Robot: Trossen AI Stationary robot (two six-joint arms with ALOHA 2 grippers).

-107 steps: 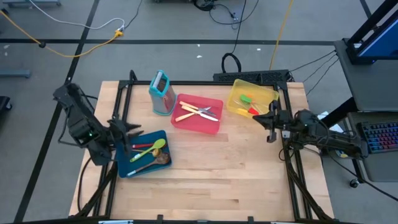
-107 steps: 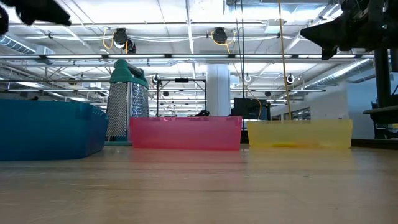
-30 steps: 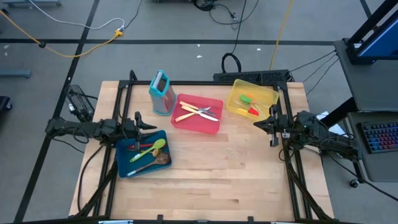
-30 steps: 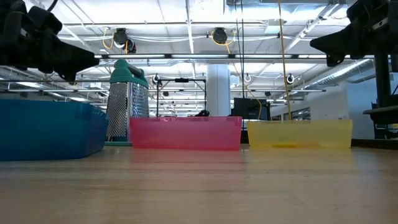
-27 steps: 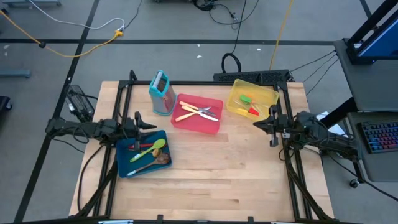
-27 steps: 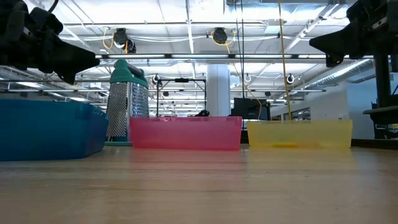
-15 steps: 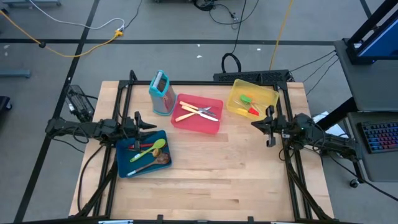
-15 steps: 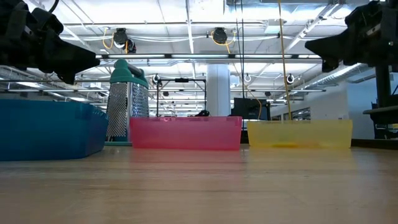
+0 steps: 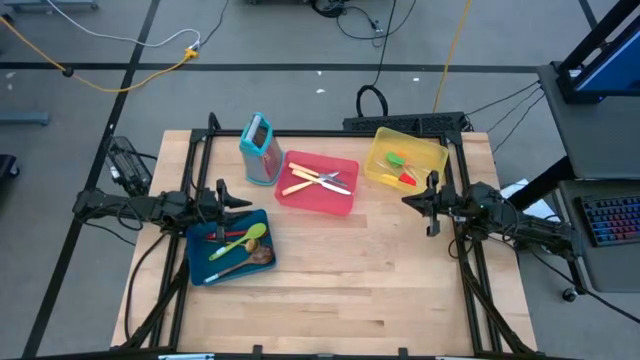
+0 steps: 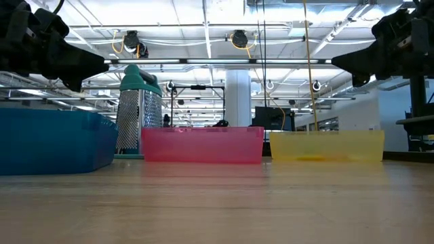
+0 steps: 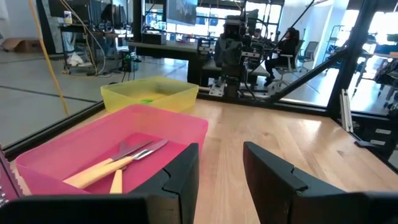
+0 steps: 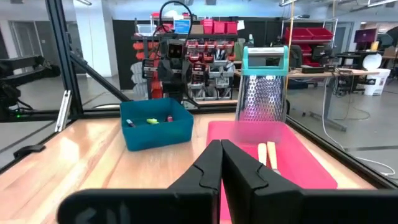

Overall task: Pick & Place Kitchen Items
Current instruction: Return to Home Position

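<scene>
At eight o'clock the blue tray (image 9: pixel 194 258) holds spoons (image 9: pixel 240 240); centre red tray (image 9: pixel 336 204), knives (image 9: pixel 320 180); two o'clock yellow tray (image 9: pixel 432 152), green and red pieces (image 9: pixel 399 161); left gripper (image 11: pixel 221 148) fingers parted, right gripper (image 12: pixel 221 144) pinched closed.

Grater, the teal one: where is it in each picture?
High view: grater beside the red tray, far side.
Low view: grater left of centre, by red tray.
Left wrist view: not clearly in it.
Right wrist view: grater behind the red tray.
Shared landmark: red tray.

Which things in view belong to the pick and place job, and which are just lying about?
Job: spoons in the blue tray; knives in the red tray; green and red pieces in the yellow tray.
Lying about: teal grater; keyboard beside the table.
</scene>
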